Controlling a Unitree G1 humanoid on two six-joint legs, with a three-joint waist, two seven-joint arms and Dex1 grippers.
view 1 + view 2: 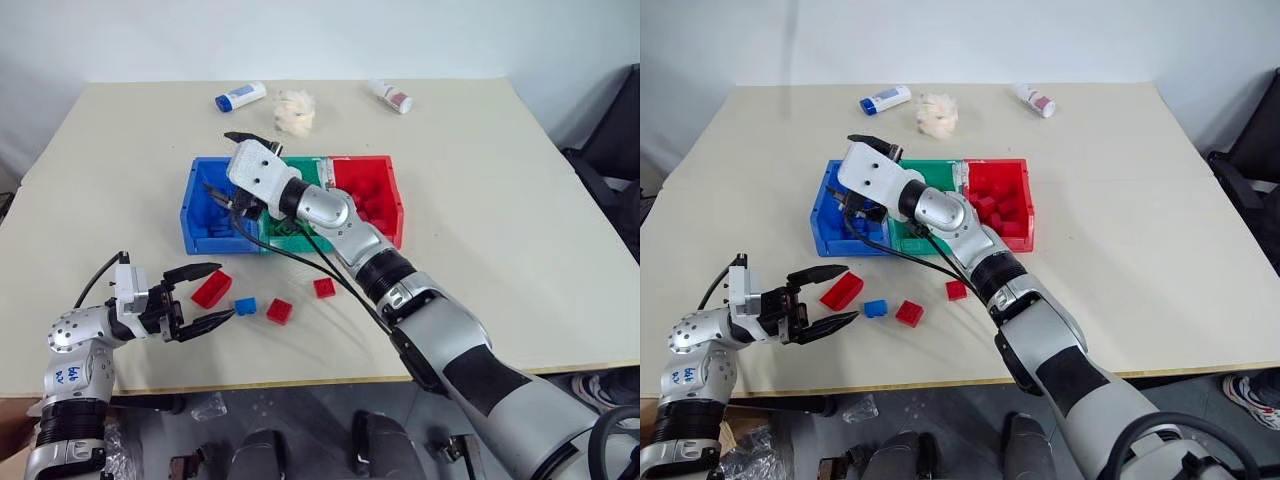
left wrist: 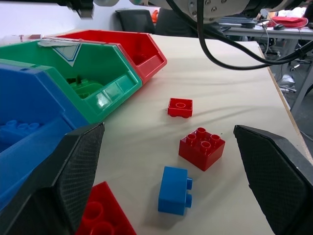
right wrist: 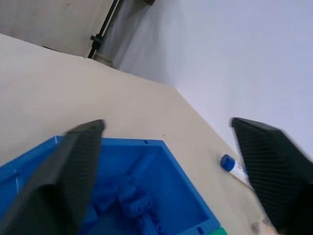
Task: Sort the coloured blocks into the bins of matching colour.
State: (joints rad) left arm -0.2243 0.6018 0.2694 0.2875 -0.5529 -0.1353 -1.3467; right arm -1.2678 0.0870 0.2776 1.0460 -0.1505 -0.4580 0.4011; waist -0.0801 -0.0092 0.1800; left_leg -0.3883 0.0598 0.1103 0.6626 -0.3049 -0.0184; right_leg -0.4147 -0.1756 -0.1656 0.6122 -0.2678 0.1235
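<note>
On the cream counter [image 1: 500, 200] the three joined open-top plastic bins, blue [image 1: 196, 215], green [image 1: 303, 170] and red [image 1: 372, 180], sit mid-counter, with the right claw [image 1: 232, 172] hovering over the blue bin, its black fingers spread wide and empty. Near the front-left edge the left claw [image 1: 207, 294] gapes wide, empty, its fingers flanking a large red studded brick [image 1: 211, 289]; just right lie a small blue brick [image 1: 245, 306], a red square brick [image 1: 280, 311] and a small red brick [image 1: 324, 288]

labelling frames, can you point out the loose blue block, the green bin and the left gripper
blue block [image 2: 173, 190], left wrist view, on its top face
green bin [image 2: 93, 61], left wrist view, on its inner side wall
left gripper [image 1: 214, 293], left eye view, midway between its open fingertips
</note>
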